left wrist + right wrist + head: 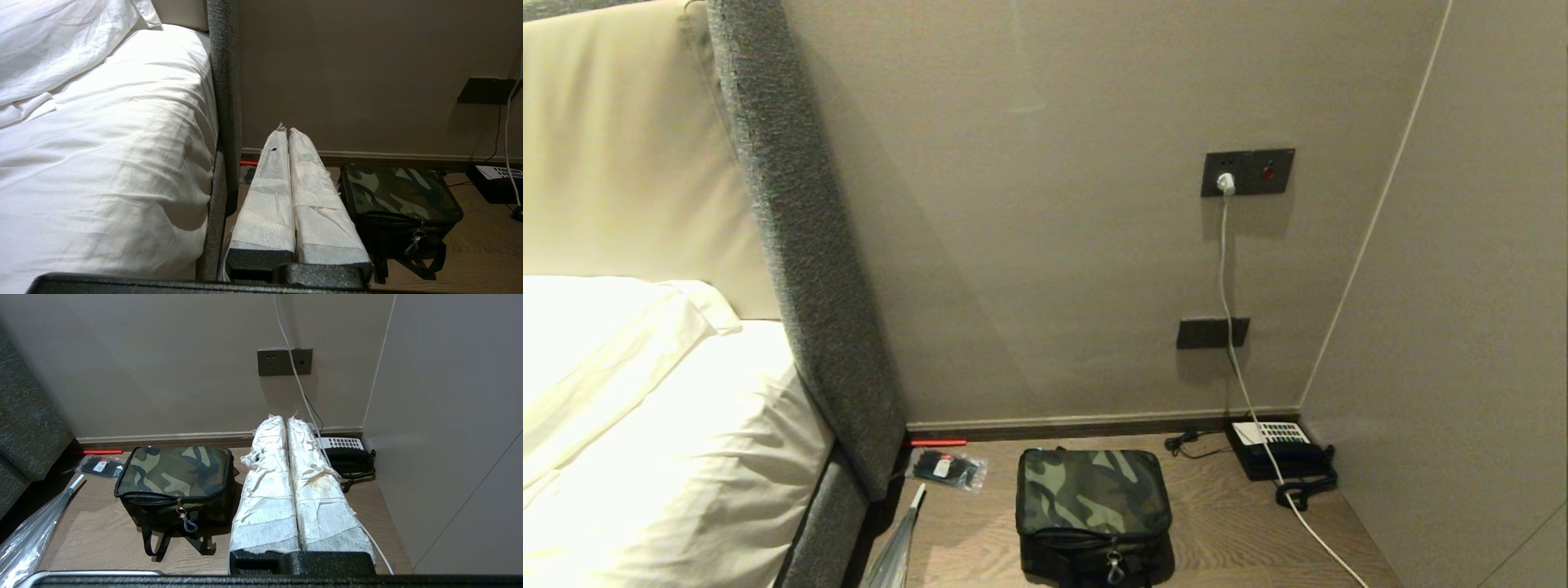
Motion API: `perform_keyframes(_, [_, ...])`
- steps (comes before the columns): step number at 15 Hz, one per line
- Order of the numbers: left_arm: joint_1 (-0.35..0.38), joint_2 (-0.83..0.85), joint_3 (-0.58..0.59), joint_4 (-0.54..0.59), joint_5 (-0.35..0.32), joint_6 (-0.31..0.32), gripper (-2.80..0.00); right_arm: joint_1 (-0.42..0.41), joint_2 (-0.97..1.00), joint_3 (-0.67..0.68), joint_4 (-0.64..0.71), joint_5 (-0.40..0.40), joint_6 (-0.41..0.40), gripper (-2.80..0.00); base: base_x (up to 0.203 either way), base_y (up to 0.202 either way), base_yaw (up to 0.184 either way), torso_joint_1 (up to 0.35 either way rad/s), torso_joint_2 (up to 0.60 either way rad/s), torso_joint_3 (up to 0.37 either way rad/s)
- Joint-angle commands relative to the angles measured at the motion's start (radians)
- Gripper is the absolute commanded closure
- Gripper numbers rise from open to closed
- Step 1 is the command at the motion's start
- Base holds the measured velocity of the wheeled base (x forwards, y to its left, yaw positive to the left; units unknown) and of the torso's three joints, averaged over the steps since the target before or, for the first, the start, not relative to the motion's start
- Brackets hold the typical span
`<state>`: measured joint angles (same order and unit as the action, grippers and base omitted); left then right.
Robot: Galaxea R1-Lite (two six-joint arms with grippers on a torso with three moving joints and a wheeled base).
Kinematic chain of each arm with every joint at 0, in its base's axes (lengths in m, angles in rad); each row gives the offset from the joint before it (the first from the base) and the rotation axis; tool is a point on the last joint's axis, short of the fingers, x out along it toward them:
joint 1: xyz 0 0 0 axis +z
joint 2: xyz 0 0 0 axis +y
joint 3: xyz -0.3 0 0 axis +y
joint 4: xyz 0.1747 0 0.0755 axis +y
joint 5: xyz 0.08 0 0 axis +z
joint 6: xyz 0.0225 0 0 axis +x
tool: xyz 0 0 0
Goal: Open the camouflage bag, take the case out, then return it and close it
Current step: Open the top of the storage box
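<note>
The camouflage bag (1093, 506) stands zipped shut on the wooden floor, its zip pull (184, 517) hanging at the front. The case is hidden. My left gripper (287, 131) is shut and empty, its white-wrapped fingers pressed together; it hangs short of the floor, to the left of the camouflage bag (398, 192) and beside the bed. My right gripper (286, 418) is shut too, holding nothing, to the right of the camouflage bag (175, 473) and apart from it. Neither arm shows in the head view.
A black telephone (1278, 449) with a white keypad sits in the back right corner, and a white cable (1229, 327) runs down from a wall socket across the floor. A small clear packet (947, 469) and a clear plastic bag (894, 551) lie at the left. The bed (645, 425) and grey headboard (809, 269) border the left.
</note>
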<state>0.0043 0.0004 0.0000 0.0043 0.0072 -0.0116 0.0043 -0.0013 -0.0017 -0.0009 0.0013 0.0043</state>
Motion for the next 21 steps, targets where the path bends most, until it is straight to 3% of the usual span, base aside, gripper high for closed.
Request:
perform_keyframes(1, [0.0,0.0,0.003,0.0,0.0,-0.001,0.0,0.0,-0.003,0.0,-0.001,0.0,0.0,0.0,0.0,0.0,0.0,0.0,0.0,0.0])
perform_keyframes(8, [0.0,0.0,0.003,0.0,0.0,-0.001,0.0,0.0,-0.003,-0.008,0.03,0.006,-0.052,0.0,0.0,0.0,0.0,0.0,0.0,0.0])
perform_keyframes(21, [0.0,0.0,0.003,-0.001,0.0,0.008,0.0,0.0,-0.003,0.0,0.002,0.0,-0.043,0.0,0.0,0.0,0.0,0.001,0.0,-0.015])
